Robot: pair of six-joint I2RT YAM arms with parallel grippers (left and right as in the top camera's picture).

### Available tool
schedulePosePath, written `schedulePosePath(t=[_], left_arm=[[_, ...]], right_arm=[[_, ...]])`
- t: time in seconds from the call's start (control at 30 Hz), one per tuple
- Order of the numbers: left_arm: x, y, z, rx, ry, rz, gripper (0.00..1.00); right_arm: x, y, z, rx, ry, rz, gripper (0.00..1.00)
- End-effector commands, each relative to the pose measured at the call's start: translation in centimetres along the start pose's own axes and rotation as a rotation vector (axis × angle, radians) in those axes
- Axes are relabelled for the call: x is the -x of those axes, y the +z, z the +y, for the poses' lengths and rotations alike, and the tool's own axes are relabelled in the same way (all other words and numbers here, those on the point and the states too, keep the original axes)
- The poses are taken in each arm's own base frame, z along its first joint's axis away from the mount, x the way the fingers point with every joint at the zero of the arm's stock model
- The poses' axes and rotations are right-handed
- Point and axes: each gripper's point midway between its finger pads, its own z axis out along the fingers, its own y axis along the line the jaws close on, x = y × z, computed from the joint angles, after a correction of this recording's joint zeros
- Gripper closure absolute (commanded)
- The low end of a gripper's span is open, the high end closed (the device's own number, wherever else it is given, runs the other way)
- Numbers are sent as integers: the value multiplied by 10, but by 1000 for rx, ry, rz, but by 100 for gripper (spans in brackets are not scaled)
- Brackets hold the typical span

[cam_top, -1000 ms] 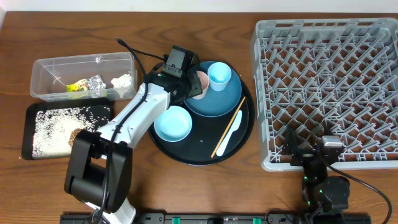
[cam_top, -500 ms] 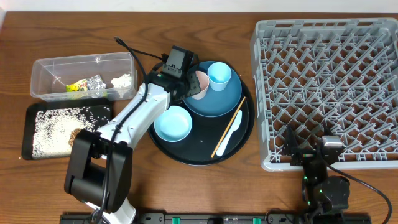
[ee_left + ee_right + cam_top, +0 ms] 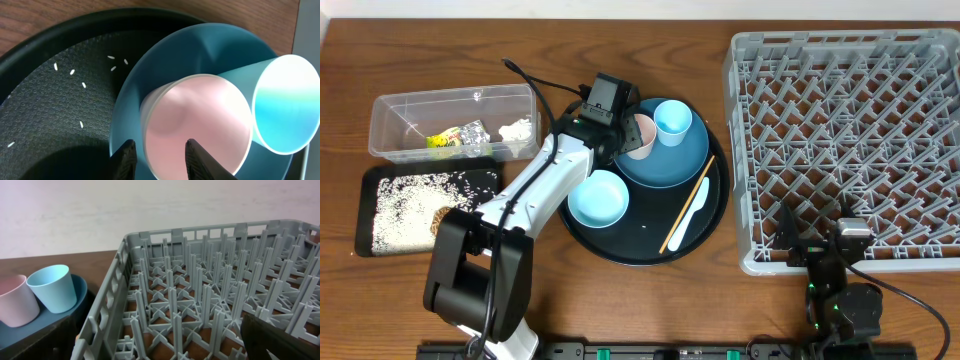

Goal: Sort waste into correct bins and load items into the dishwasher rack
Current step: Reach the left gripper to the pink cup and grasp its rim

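My left gripper (image 3: 623, 141) (image 3: 160, 152) is open at the small pink cup (image 3: 642, 134) (image 3: 200, 125); one finger is outside its rim, the other over its mouth. The pink cup stands on the dark-blue dish (image 3: 670, 166) (image 3: 220, 50) beside the light-blue cup (image 3: 672, 120) (image 3: 285, 105). The pale-blue bowl (image 3: 597, 198), wooden chopstick (image 3: 686, 204) and white knife (image 3: 690, 218) lie on the round black tray (image 3: 620, 246). My right gripper (image 3: 817, 248) (image 3: 165, 347) is open and empty at the front edge of the grey rack (image 3: 735, 150) (image 3: 107, 305), which holds nothing.
The clear tub (image 3: 390, 108) at the left holds the yellow-green wrapper (image 3: 444, 140), foil (image 3: 473, 132) and tissue (image 3: 517, 128). The shallow black tray (image 3: 365, 215) below it holds rice (image 3: 420, 195) and the brown lump (image 3: 445, 213). Loose grains (image 3: 72, 71) lie on the round tray.
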Motion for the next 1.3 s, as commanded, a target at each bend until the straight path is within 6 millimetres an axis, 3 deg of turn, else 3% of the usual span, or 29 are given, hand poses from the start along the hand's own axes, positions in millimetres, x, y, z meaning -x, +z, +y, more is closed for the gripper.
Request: schedulePosePath(t=[0.0, 0.87, 1.17, 1.27], left_arm=[[-4, 6, 8, 29, -4, 10, 66], [-12, 9, 11, 39, 2, 28, 67], [-20, 24, 14, 55, 7, 53, 67], [-16, 26, 11, 44, 6, 37, 78]], right_arm=[[-1, 0, -2, -9, -14, 4, 1], [-1, 0, -2, -9, -14, 4, 1], [-1, 0, -2, -9, -14, 4, 1], [-1, 0, -2, -9, -14, 4, 1]])
